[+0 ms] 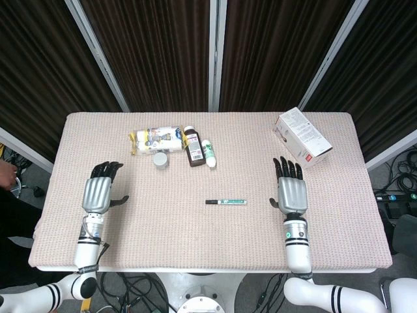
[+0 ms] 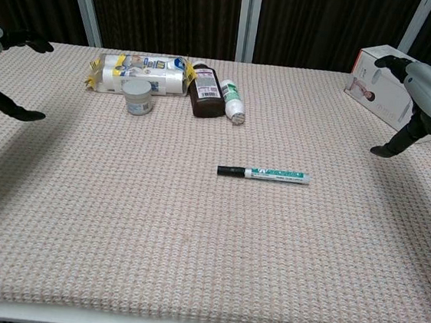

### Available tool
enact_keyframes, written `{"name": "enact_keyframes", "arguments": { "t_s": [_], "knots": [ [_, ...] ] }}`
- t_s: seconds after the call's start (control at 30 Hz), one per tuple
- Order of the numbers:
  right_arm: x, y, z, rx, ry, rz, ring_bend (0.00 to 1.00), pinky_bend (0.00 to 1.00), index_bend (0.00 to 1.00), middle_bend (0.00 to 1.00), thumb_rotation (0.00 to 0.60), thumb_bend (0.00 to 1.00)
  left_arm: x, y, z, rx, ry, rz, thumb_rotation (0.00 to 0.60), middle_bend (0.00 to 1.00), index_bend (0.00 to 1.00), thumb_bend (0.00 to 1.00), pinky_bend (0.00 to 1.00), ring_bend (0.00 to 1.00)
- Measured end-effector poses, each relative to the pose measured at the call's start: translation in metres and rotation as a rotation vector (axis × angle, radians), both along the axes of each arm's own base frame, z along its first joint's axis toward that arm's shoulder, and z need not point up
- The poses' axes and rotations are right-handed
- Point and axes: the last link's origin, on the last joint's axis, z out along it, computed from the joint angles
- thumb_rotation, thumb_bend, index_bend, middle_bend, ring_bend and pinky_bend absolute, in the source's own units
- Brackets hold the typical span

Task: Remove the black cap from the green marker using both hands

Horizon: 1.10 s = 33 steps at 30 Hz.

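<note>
Green marker [image 2: 263,173] lies capped at frame centre on the surface [image 2: 190,251]. Left hand [image 1: 99,190] and right hand [image 1: 290,188] flank it, fingers spread

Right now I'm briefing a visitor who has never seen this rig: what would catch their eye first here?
Probably the two metal hands, left hand and right hand, hovering open above either side of the table. Between them, alone at mid-table, lies the green marker, its black cap pointing toward the left hand. Behind it sits a cluster of bottles and a white box at the far right.

Head view looks steeply down; chest view low, nearer; both share table [image 1: 195,241]
</note>
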Motion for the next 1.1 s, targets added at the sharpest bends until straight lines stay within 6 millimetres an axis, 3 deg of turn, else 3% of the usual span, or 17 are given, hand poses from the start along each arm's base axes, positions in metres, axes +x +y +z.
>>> {"name": "enact_keyframes", "arguments": {
  "t_s": [0.17, 0.33, 0.4, 0.53, 0.63, 0.83, 1.1],
  "knots": [
    [0.004, -0.001, -0.001, 0.013, -0.002, 0.007, 0.0, 0.0, 0.01, 0.06, 0.6, 0.03, 0.001, 0.001, -0.001, -0.009, 0.001, 0.001, 0.6, 0.15, 0.19, 0.11, 0.13, 0.1],
    [0.014, -0.004, -0.002, 0.027, -0.011, 0.03, 0.03, 0.05, 0.02, 0.17, 0.6, 0.03, 0.008, 0.002, 0.001, -0.007, -0.016, -0.008, 0.6, 0.15, 0.18, 0.1, 0.13, 0.1],
    [0.021, -0.007, -0.003, 0.027, -0.006, 0.05, 0.13, 0.17, 0.09, 0.26, 0.6, 0.03, 0.011, 0.003, 0.004, -0.005, -0.024, -0.011, 0.6, 0.15, 0.18, 0.1, 0.13, 0.1],
    [0.037, -0.011, -0.012, 0.055, 0.032, 0.093, 0.37, 0.53, 0.31, 0.39, 0.6, 0.07, 0.016, 0.004, 0.007, -0.006, -0.05, -0.007, 0.6, 0.15, 0.18, 0.1, 0.13, 0.1],
    [0.049, -0.013, -0.022, 0.089, 0.078, 0.119, 0.45, 0.63, 0.37, 0.41, 0.6, 0.07, 0.021, 0.004, 0.009, -0.012, -0.056, -0.011, 0.6, 0.16, 0.18, 0.09, 0.13, 0.1],
    [0.066, -0.011, -0.049, 0.165, 0.153, 0.11, 0.46, 0.64, 0.38, 0.41, 0.6, 0.11, 0.03, 0.01, 0.012, -0.03, -0.067, -0.028, 0.6, 0.16, 0.19, 0.09, 0.13, 0.1],
    [0.067, -0.003, -0.074, 0.239, 0.253, 0.046, 0.46, 0.64, 0.4, 0.41, 0.6, 0.14, 0.035, 0.014, 0.014, -0.059, -0.108, -0.042, 0.6, 0.16, 0.19, 0.09, 0.13, 0.1]
  ]
}}
